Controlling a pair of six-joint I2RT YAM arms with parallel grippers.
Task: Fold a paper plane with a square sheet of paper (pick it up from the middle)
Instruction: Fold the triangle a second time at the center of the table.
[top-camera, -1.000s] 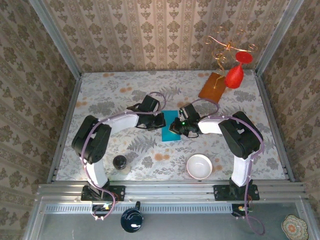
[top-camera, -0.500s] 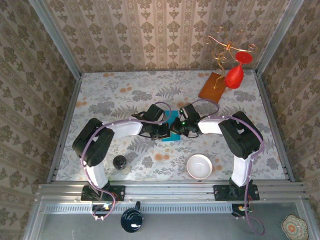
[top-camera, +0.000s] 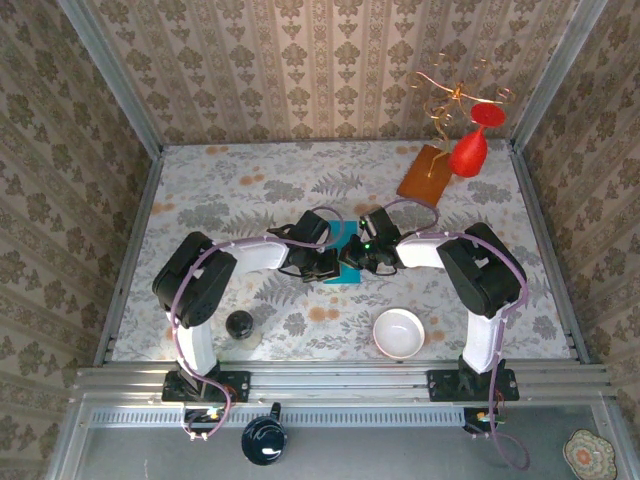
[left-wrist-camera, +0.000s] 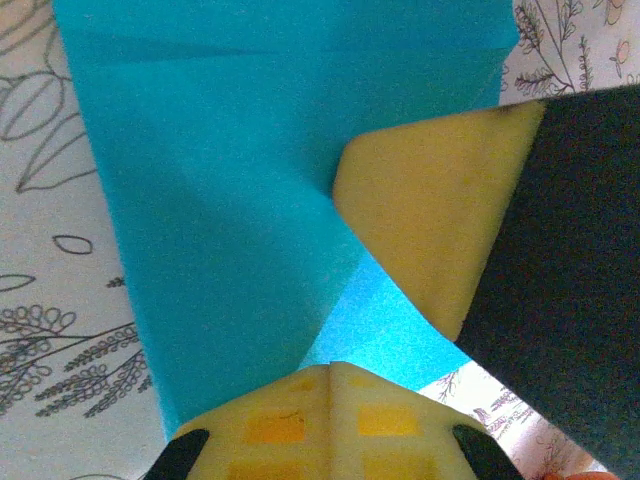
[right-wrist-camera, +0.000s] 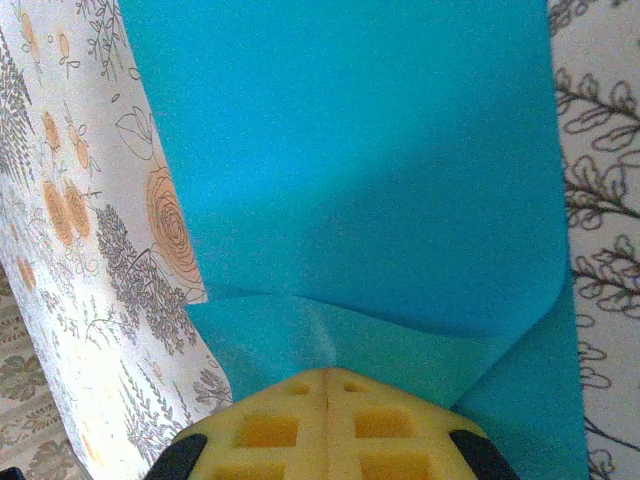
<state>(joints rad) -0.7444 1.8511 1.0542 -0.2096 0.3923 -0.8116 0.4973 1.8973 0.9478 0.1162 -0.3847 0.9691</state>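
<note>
The square sheet of paper (right-wrist-camera: 350, 150) lies mid-counter (top-camera: 220, 190), folded narrow, its long axis running far-to-near and its middle hidden. The left end effector (left-wrist-camera: 330, 370) and right end effector (right-wrist-camera: 327, 374) both pinch it, pads closed.

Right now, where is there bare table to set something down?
Free: the far-left table behind the left arm; the near strip between small black object and white bowl. Crowded: the centre, where left gripper and right gripper pinch the square sheet of paper; the far-right corner by the orange board.
</note>
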